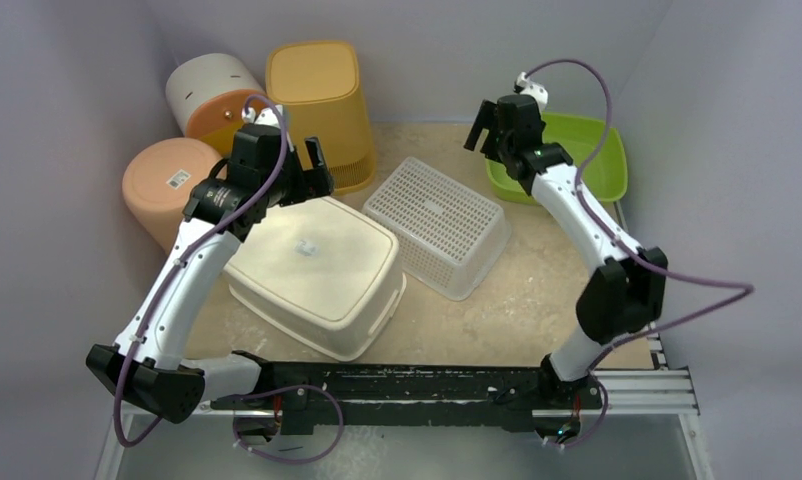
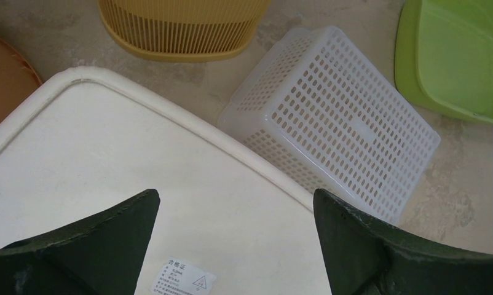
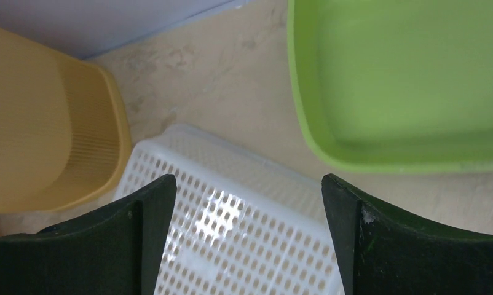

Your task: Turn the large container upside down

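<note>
The large container [image 1: 317, 265] is a cream tub lying with its smooth solid base up at the left middle of the table, a small label on the base. It fills the lower left and middle of the left wrist view [image 2: 109, 184]. My left gripper [image 1: 302, 165] is open and empty, held above the tub's far edge; in its own view the gripper [image 2: 235, 203] has both jaws spread wide over the base. My right gripper [image 1: 487, 125] is open and empty, high at the back, above the far corner of the white basket [image 3: 232, 239].
A white perforated basket [image 1: 439, 225] lies bottom-up right of the tub, touching it. A yellow-orange bin [image 1: 322, 105] stands behind. A peach bin [image 1: 167, 185] and a white-and-orange bin [image 1: 212, 100] are at the far left. A green tray [image 1: 602, 165] sits at the far right.
</note>
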Robot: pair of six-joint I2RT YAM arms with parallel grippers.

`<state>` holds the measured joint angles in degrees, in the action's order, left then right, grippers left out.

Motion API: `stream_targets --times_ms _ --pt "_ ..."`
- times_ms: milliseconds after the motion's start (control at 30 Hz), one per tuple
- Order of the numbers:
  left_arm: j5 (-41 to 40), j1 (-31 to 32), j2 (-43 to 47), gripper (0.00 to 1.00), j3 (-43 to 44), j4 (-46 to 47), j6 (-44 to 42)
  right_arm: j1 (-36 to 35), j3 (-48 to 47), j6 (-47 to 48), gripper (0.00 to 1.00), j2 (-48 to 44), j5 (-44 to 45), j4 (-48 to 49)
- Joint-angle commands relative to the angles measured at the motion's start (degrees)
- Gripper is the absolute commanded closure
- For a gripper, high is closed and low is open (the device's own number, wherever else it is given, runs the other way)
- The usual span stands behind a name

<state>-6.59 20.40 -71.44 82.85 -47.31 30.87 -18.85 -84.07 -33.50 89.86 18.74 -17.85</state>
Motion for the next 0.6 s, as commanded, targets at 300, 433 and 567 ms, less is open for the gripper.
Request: stream_targets --times_ms 300,433,567 --pt "-3.45 0.34 -0.54 0.08 2.91 3.38 0.81 6.5 -30.24 18.16 0.0 29.1 -0.02 -8.09" --pt "-4.12 0.34 -1.39 0.08 3.15 2.93 0.79 7.3 -32.62 19.92 0.01 33.11 0.41 -8.16" --pt "-3.93 0.4 -2.38 0.08 3.42 2.74 1.02 7.84 -33.7 21.14 0.04 36.71 -0.35 -8.54"
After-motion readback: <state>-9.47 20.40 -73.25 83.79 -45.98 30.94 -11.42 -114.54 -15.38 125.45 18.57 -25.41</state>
